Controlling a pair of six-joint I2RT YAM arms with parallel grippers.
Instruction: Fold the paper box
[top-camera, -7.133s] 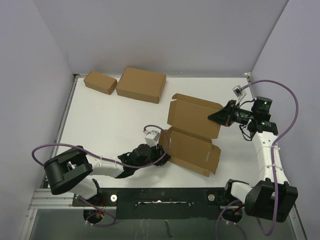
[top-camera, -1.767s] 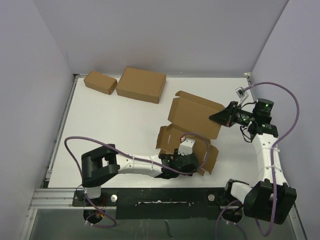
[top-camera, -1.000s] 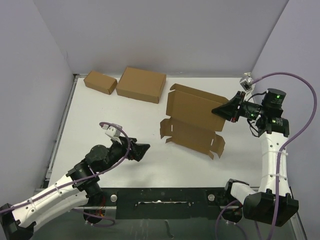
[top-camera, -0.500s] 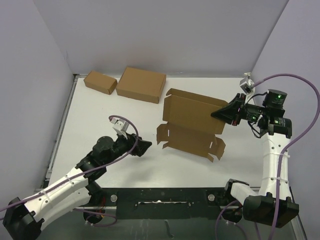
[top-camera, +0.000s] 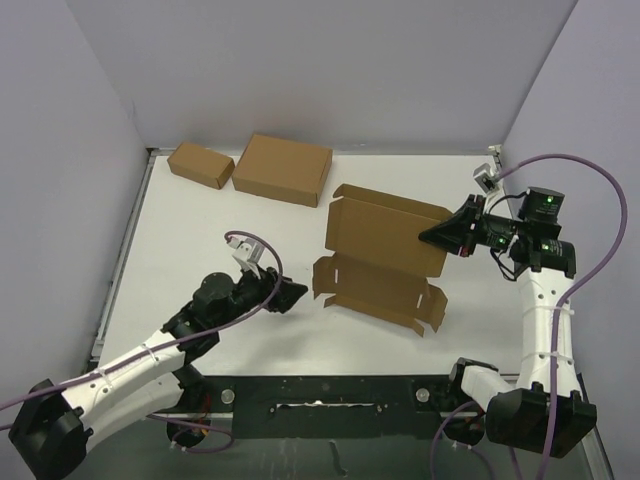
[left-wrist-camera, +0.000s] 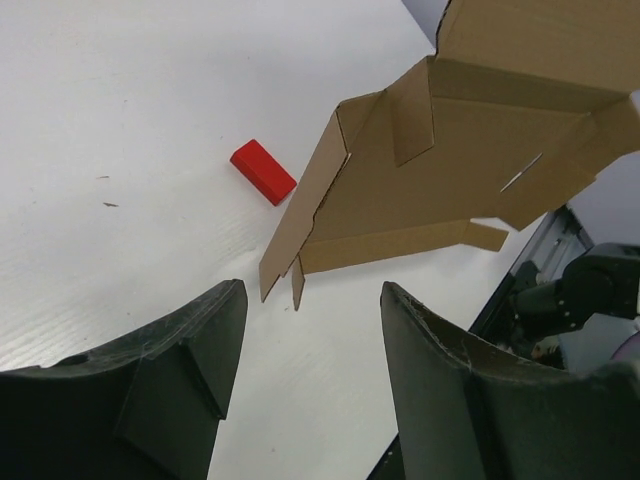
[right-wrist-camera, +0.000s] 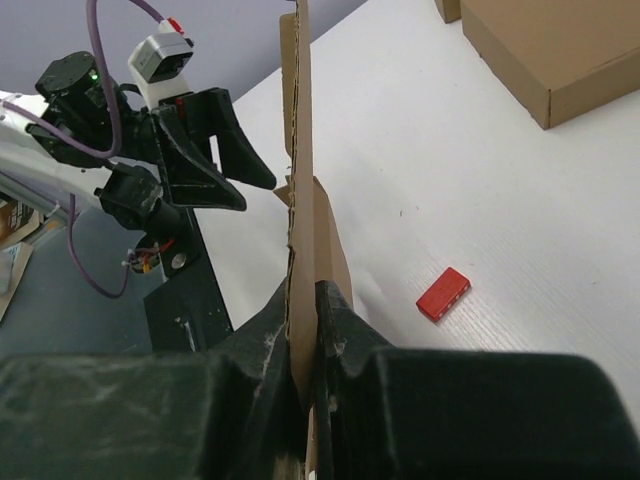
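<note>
Box status: the paper box (top-camera: 383, 258) is right of centre on the white bench (top-camera: 200, 240), opened out. Its big back panel is tilted up and its notched side flaps stick out at the near edge. I can't tell whether those near flaps touch the bench.

The right end effector (top-camera: 435, 236) is clamped tight on the right edge of the raised panel. In the right wrist view the cardboard runs straight up, edge-on, from between the two fingers (right-wrist-camera: 265, 330).

The left end effector (top-camera: 290, 297) is well above the bench, just left of the box's near-left corner flap, pointing at it but not touching. Its fingers (left-wrist-camera: 190, 360) are apart with nothing between them. From the left wrist view the box is ahead and up to the right, and the pointed corner flap lines up with the gap.

A little red block (left-wrist-camera: 262, 171) lies on the bench just beside the box's left edge. A small cardboard box (top-camera: 200, 164) and a bigger cardboard box (top-camera: 282, 169) sit side by side at the far left, well apart from all this.
</note>
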